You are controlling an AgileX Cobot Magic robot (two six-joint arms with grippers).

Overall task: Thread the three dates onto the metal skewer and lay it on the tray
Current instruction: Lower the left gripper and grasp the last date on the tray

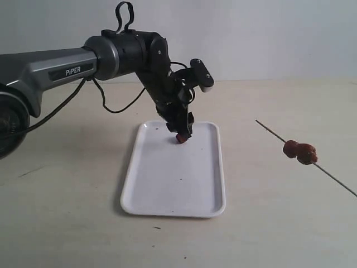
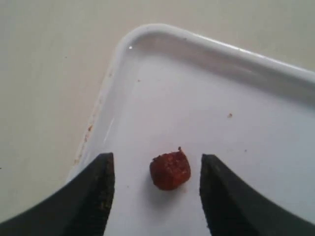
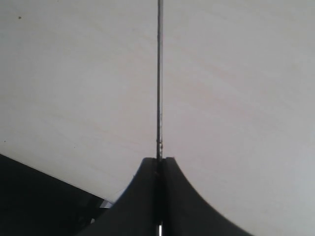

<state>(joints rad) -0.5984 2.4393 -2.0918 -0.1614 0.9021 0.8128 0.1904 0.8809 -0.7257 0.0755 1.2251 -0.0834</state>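
Note:
One reddish-brown date lies on the white tray near a corner. My left gripper is open, and its dark fingers stand either side of the date without touching it. In the exterior view that gripper hangs over the far end of the tray, with the date just under it. To the right, the thin metal skewer slants above the table with two dates threaded on it. My right gripper is shut on the skewer; no dates show in that view.
A pale table surrounds the tray. The left arm's black cable loops down behind the wrist. The right arm itself is outside the exterior view.

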